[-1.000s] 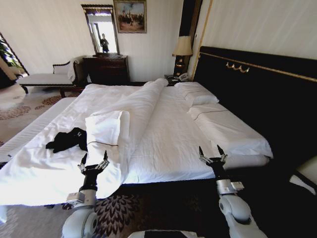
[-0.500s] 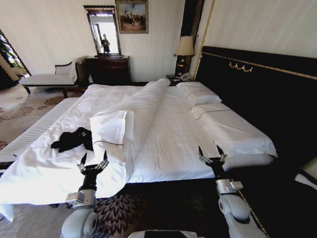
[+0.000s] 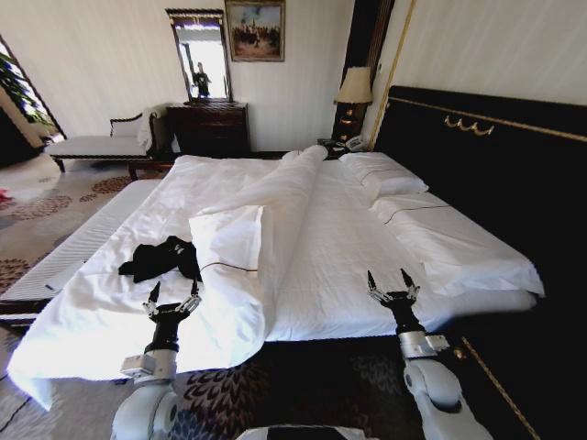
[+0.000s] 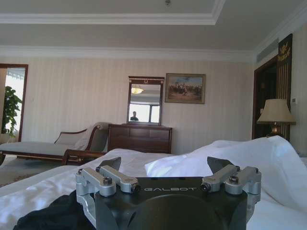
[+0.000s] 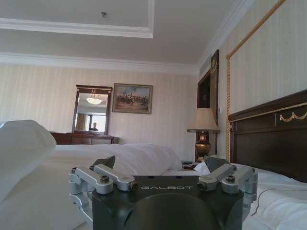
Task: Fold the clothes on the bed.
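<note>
The black clothes [image 3: 161, 259] lie crumpled on the near left part of the white bed [image 3: 330, 247], beside a folded-back duvet flap. In the left wrist view the black fabric [image 4: 48, 215] shows low, just past the gripper body. My left gripper [image 3: 172, 299] hovers open at the bed's near edge, a little in front of the clothes. Over the near edge farther right, my right gripper [image 3: 393, 286] is open with nothing between its fingers. Both also show open in their wrist views, left [image 4: 168, 173] and right [image 5: 160, 171].
A dark headboard [image 3: 486, 156] with gold trim runs along the right. Pillows [image 3: 381, 171] lie at the bed's far right. A chaise [image 3: 101, 144], a dark dresser [image 3: 209, 126] with mirror and a bedside lamp [image 3: 356, 87] stand by the far wall. Patterned carpet [image 3: 41, 206] lies left.
The whole head view has shifted: the bed and clothes now sit farther right and lower in the picture, so the camera moved. Both grippers hold the same open pose.
</note>
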Motion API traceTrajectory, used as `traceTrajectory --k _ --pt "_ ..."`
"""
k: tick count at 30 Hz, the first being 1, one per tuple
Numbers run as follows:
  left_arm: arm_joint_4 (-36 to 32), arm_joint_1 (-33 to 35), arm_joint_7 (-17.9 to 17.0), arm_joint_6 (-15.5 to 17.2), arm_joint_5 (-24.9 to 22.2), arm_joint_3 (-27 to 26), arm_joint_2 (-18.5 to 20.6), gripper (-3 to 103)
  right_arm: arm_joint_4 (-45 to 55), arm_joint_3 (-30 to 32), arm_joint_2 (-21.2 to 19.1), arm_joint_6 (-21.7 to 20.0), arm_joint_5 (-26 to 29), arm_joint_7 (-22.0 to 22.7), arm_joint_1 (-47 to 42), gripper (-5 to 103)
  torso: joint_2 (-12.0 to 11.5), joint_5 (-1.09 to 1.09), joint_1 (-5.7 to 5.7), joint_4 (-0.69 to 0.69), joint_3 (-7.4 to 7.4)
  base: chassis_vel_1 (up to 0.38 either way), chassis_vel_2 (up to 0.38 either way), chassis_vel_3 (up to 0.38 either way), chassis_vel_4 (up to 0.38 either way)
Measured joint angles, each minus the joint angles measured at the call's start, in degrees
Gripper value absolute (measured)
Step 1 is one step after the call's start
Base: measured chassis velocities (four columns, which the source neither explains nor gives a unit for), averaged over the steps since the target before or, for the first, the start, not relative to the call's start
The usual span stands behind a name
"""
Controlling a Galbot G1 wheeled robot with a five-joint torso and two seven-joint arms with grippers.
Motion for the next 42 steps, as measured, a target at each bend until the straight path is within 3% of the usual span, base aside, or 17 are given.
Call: traceTrajectory --k 18,26,36,42 --pt "0.0 -1.6 0.1 1.3 -0.9 -0.8 0.6 100 0.7 -0.7 0.3 0.1 -1.4 0.8 -0.4 100 0.0 -0.01 0.00 -0.02 0.00 0.023 0.051 -0.028 -0.060" --pt "-1.1 0.9 1.5 1.4 0.1 -1.6 -1.7 100 0.6 -1.9 -1.2 2.6 -2.5 0.5 1.4 100 0.0 -0.03 0.02 0.01 0.00 0.025 0.121 -0.024 -0.128" --pt "-6.0 3.4 0.8 1.4 -0.6 -2.7 -2.7 100 5.9 -1.7 -0.9 4.0 0.6 2.2 -0.9 100 0.0 0.02 -0.01 -0.02 -0.01 0.005 0.022 0.000 -0.023" --pt "-9.6 4.0 0.1 2.3 -3.5 -2.4 0.9 100 9.8 -0.9 0.6 2.6 5.0 2.4 -6.0 100 0.0 -0.02 -0.01 -0.02 0.00 0.000 0.000 0.000 0.000"
